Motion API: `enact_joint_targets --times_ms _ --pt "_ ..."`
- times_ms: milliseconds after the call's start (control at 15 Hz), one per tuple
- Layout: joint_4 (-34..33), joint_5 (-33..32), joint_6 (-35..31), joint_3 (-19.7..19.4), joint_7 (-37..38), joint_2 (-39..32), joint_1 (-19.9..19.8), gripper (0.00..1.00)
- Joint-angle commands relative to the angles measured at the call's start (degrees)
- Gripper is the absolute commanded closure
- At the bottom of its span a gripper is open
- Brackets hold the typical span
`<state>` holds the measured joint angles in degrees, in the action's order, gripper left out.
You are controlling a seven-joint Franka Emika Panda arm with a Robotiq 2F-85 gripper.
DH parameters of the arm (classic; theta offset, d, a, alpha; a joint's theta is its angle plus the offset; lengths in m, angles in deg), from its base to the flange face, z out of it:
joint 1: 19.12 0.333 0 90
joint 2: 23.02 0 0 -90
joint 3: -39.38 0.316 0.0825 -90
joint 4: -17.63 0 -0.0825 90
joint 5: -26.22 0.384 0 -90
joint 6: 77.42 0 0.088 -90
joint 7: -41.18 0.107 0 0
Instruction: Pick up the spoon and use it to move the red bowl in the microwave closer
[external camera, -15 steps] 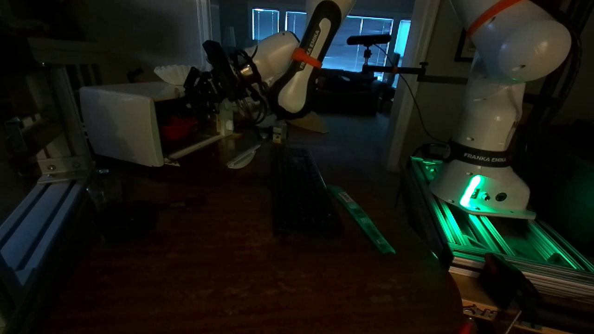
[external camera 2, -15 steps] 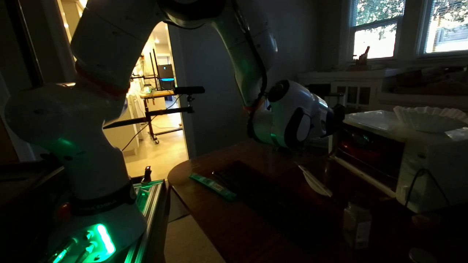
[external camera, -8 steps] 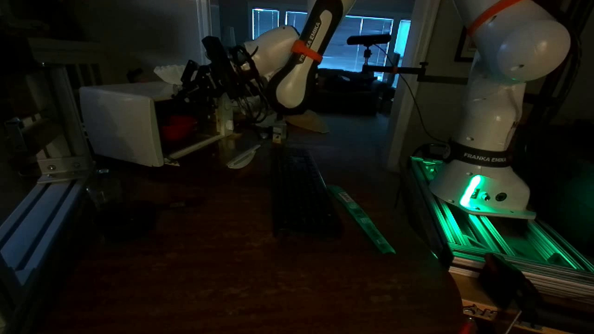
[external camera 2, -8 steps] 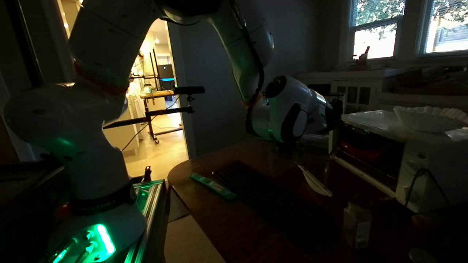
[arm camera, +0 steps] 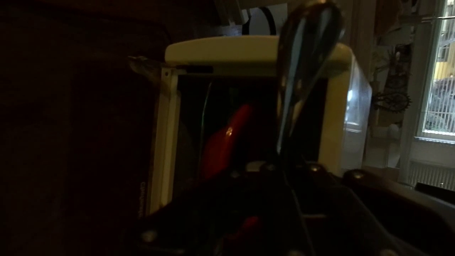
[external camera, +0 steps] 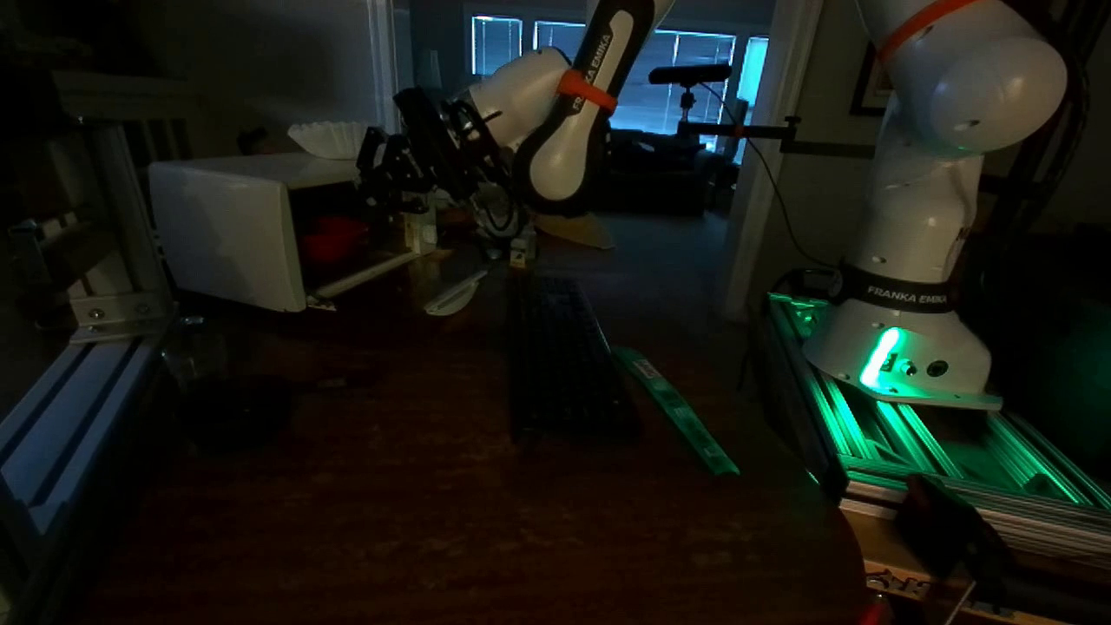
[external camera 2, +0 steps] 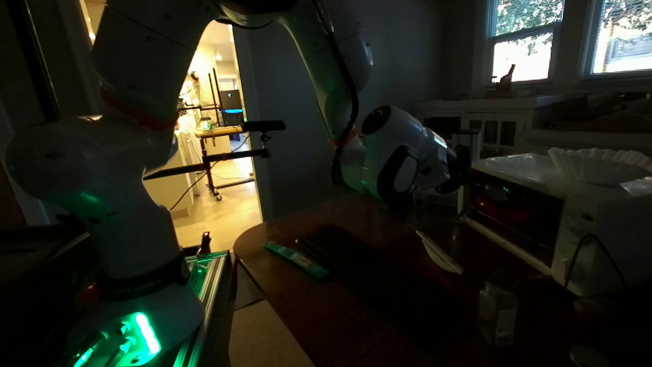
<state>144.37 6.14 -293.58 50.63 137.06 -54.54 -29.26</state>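
Wrist view: jaws clenched on spoon [arm camera: 307, 46]. Both exterior views: green strip [external camera: 679, 412] on dark table [external camera: 434, 521], bright windows [external camera 2: 527, 56].

In both exterior views, we are drawing the gripper [external camera: 368, 174] back from the microwave [external camera: 226, 233] and lowering it slightly; in an exterior view, we are uncovering more of the pale fluted dish [external camera: 326, 140].

V. dim o/all, window [external camera 2: 523, 58] blown out, tbl [external camera: 417, 503] in shadow.
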Motion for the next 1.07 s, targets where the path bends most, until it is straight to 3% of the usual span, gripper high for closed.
enact_joint_targets --times_ms 0,267,467,1000 --pt "3.7 3.9 2.0 0.8 -4.7 3.5 -0.2 0.98" --pt "7.5 2.6 2.3 -0.1 -6.4 7.3 0.8 0.98" --pt "11.6 3.4 2.5 0.8 -13.3 11.5 0.8 0.98" --pt "21.8 -0.1 11.3 0.2 -23.4 24.4 3.4 0.98"
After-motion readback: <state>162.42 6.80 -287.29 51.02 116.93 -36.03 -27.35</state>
